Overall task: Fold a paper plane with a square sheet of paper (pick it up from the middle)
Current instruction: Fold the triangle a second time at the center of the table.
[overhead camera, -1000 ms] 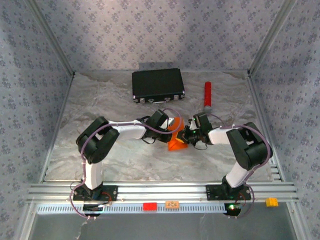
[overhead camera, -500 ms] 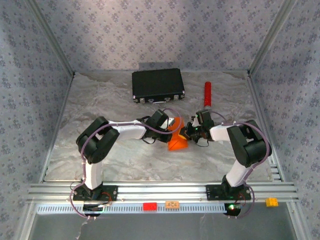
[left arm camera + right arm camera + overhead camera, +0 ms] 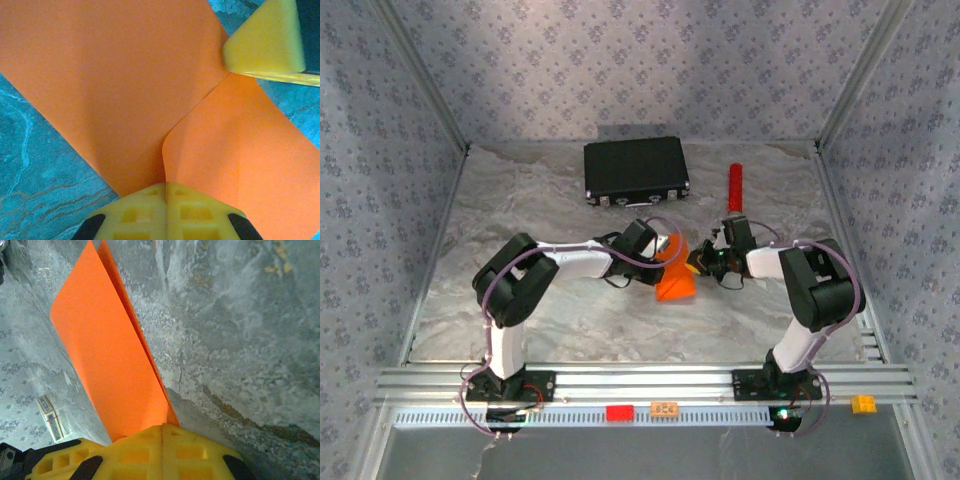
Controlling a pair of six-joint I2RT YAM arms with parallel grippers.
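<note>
From above we see the left arm and the right arm reaching inward until their tips meet at the orange paper. It sits about the middle of the table, nearer the near edge than the black case. That case lies at the middle of the far edge, and a red cylinder lies toward the far right corner. From this height the paper is only a small creased orange shape, and we cannot tell how either grip stands. The left wrist view settles it for that side: the left jaws are pressed together on the paper at the foot of a fold, with two flaps spreading away from them. A yellow fingertip of the other arm touches the sheet's far end. The right wrist view shows what the others hide: the right jaws pinch a doubled edge of the paper, its two layers close together and running to a point over the grey marbled surface. Whether the paper touches the table we cannot tell.
</note>
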